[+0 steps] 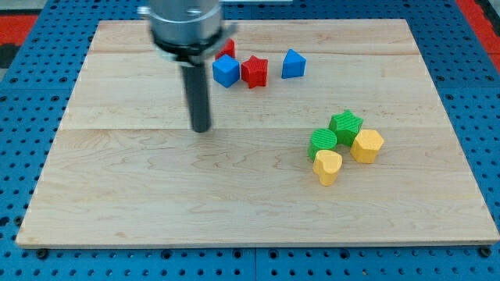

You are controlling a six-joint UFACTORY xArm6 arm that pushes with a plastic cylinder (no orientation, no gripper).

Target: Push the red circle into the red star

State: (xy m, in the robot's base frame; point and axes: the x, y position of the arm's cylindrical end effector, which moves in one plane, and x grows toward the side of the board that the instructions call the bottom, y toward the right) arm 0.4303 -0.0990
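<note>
No claw fitted, only my tip, which stood well below the half-hidden red circle; the blue cube beside the red star risked being shoved instead.

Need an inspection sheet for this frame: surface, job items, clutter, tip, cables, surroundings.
Surface: pale wooden board, flat, no marks seen.
Job's things: red star near the view's top, touching the blue cube on its left; red circle mostly hidden behind the arm, shape not confirmable.
Clutter: blue block right of the star; green star, green circle, yellow hexagon and yellow heart clustered at the view's right.
Grippers: none; my tip rests on the board below-left of the red and blue blocks, touching none.
Cables: nothing seen.
Surroundings: blue perforated base around the board.
</note>
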